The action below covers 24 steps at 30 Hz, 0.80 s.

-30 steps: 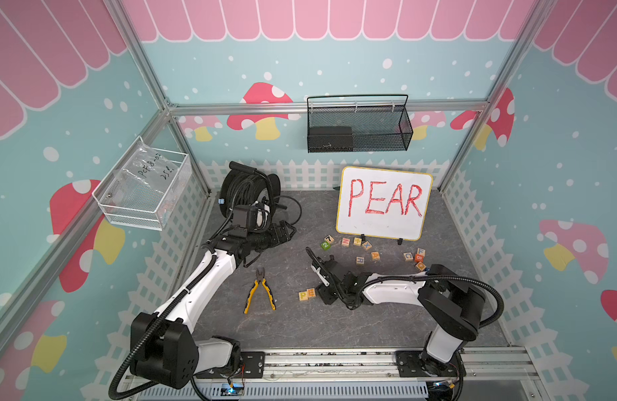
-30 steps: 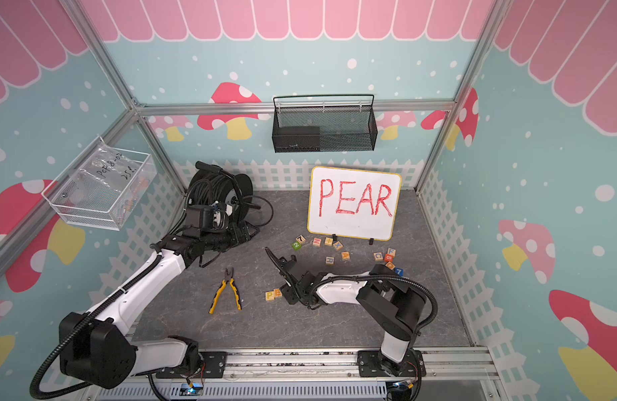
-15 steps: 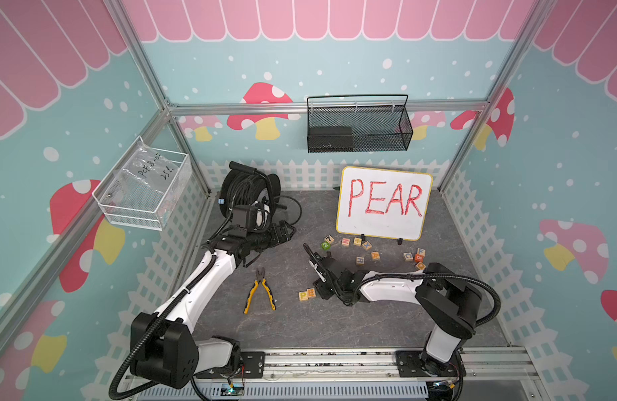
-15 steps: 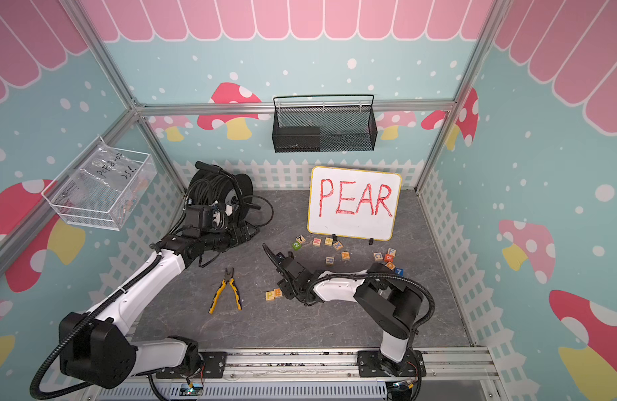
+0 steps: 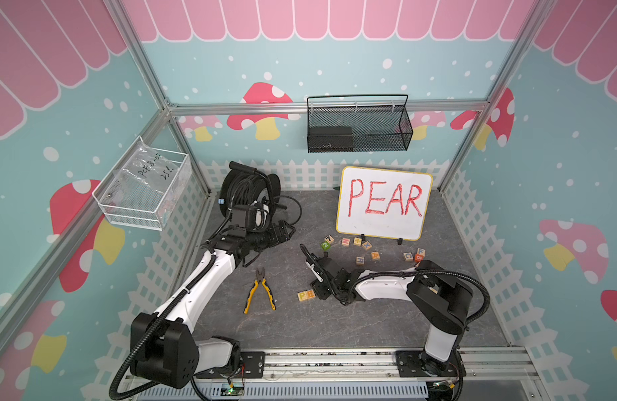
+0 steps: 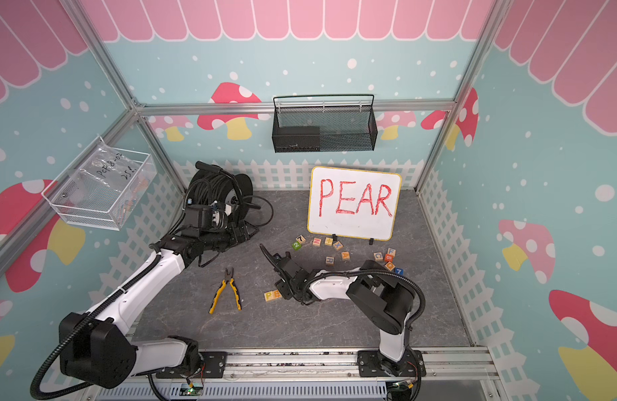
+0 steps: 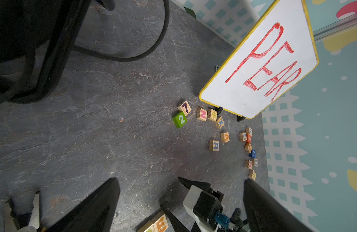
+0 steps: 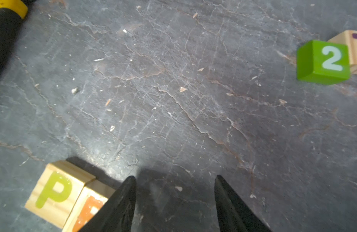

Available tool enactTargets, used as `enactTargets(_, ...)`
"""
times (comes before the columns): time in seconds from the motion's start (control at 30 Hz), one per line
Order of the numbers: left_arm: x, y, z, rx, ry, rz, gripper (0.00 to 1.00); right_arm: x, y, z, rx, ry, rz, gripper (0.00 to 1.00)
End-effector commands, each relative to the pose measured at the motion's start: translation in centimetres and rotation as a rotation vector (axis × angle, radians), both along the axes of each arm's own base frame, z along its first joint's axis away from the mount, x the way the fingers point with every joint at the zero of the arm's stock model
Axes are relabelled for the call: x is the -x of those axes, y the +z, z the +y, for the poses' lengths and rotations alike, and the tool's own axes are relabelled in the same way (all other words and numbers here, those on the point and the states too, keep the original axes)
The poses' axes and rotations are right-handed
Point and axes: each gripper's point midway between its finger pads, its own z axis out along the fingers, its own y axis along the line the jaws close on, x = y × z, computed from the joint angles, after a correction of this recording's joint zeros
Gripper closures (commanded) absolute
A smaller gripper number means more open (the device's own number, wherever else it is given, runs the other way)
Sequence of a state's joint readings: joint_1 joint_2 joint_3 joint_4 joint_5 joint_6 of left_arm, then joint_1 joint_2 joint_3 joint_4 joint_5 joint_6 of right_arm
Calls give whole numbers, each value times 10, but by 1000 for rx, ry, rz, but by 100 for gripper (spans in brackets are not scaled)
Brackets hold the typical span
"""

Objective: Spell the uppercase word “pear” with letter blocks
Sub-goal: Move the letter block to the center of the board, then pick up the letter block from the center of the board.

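Saw the right fingers parted with nothing between them, just beside the E block. Could not tell whether one touched it. Found the P block snug against the E on the counter. Spotted the A block and R block farther off, near the whiteboard. Noticed the left fingers wide apart and empty. Guessed the blocks were light, hard, smooth wood. Judged two flat opposite sides the best place to pinch.
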<state>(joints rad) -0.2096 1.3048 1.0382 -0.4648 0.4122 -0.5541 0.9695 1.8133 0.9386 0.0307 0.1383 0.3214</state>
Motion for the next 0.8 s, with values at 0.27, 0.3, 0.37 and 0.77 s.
enactTargets(0.27, -4, 5, 0, 22, 0, -16, 2, -9, 13, -9, 6, -68, -51, 35)
enactTargets(0.3, -4, 5, -1, 22, 0, -16, 2, -11, 15, -13, 12, -87, -60, 35)
enactTargets(0.37, -4, 3, -1, 22, -2, -12, 2, -20, 22, -23, 22, -148, -86, 35)
enactTargets(0.77, -1, -5, -23, 76, -85, 31, 2, -75, 45, -147, -22, -676, -38, 38)
